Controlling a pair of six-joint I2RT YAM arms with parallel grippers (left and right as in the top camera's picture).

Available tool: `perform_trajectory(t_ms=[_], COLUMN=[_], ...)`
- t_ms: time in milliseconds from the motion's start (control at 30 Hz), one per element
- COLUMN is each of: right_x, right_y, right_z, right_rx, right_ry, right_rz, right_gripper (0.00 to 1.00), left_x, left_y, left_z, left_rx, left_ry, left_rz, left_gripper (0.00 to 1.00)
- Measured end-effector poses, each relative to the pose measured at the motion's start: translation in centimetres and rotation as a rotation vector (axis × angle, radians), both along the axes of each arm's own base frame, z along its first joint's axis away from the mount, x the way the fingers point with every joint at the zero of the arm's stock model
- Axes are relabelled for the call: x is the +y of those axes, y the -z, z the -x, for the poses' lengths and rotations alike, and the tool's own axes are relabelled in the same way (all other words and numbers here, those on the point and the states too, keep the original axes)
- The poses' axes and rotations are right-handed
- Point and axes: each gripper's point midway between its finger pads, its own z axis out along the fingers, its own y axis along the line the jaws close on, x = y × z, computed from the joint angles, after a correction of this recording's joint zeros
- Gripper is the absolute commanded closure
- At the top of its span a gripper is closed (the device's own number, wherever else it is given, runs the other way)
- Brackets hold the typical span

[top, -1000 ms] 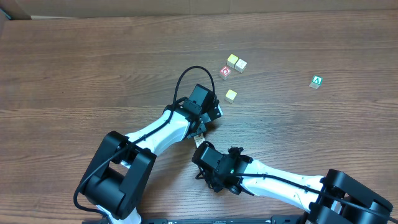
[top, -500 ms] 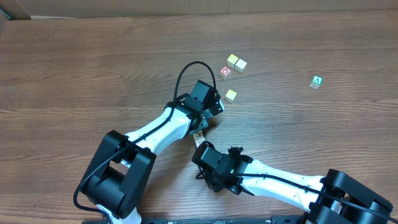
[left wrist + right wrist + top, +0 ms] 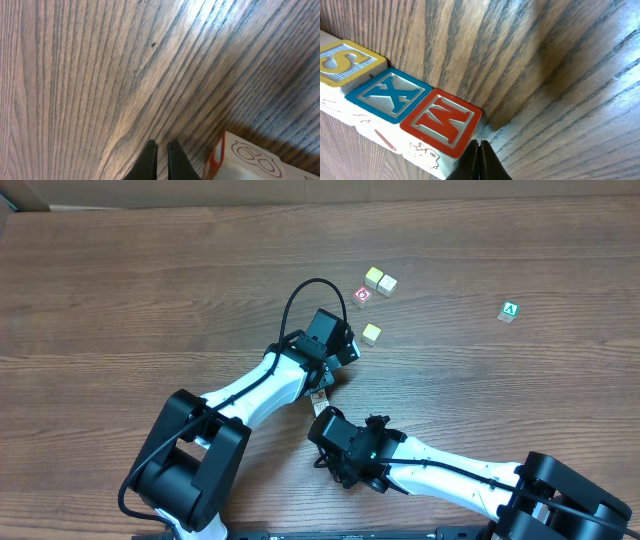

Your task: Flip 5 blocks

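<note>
In the right wrist view a row of three blocks lies side by side: a yellow S top [image 3: 345, 62], a blue X top [image 3: 390, 95] and a red-lettered top [image 3: 442, 120]. Their whitish sides carry small drawings. My right gripper [image 3: 479, 150] is shut and empty, its tips right beside the red-lettered block. From overhead only a pale bit of these blocks [image 3: 320, 399] shows between the two arms, with the right gripper [image 3: 321, 417] just below it. My left gripper [image 3: 161, 157] is shut on nothing over bare wood. A whitish block with a brown outline drawing and a red side [image 3: 260, 160] lies to its right.
A yellow-topped cube and a whitish-topped cube sit together at the back, with a red-faced cube [image 3: 362, 296] beside them. A second yellow-topped cube [image 3: 371, 333] lies just off the left gripper [image 3: 343, 350]. A green "A" cube [image 3: 510, 311] lies far right on the wooden table [image 3: 150, 290].
The left gripper moved slightly up and to the right early in the second, uncovering more of the pale block. It has held still since, and the right arm has not moved.
</note>
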Motion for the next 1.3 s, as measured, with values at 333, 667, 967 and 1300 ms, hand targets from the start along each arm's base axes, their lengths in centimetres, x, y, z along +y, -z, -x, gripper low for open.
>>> perform_trajectory(t_ms=[333, 667, 967, 1300], right_x=[0.6, 0.9, 1.2, 1.4], right_y=[0.6, 0.6, 0.4, 0.4], right_z=[0.2, 0.1, -0.1, -0.2], right_rx=[0.001, -0.002, -0.010, -0.012], right_ry=[-0.010, -0.004, -0.001, -0.001], right_rz=[-0.004, -0.016, -0.030, -0.037], right_gripper=[0.96, 0.96, 0.96, 0.96], left_x=[0.2, 0.3, 0.2, 0.2], left_y=[-0.1, -0.1, -0.2, -0.3], left_z=[-0.1, -0.3, -0.5, -0.7], left_rx=[-0.007, -0.015, -0.025, -0.036], left_ry=[-0.005, -0.009, -0.009, -0.012], left_rz=[-0.012, -0.017, -0.013, -0.013], left_gripper=[0.96, 0.96, 0.96, 0.96])
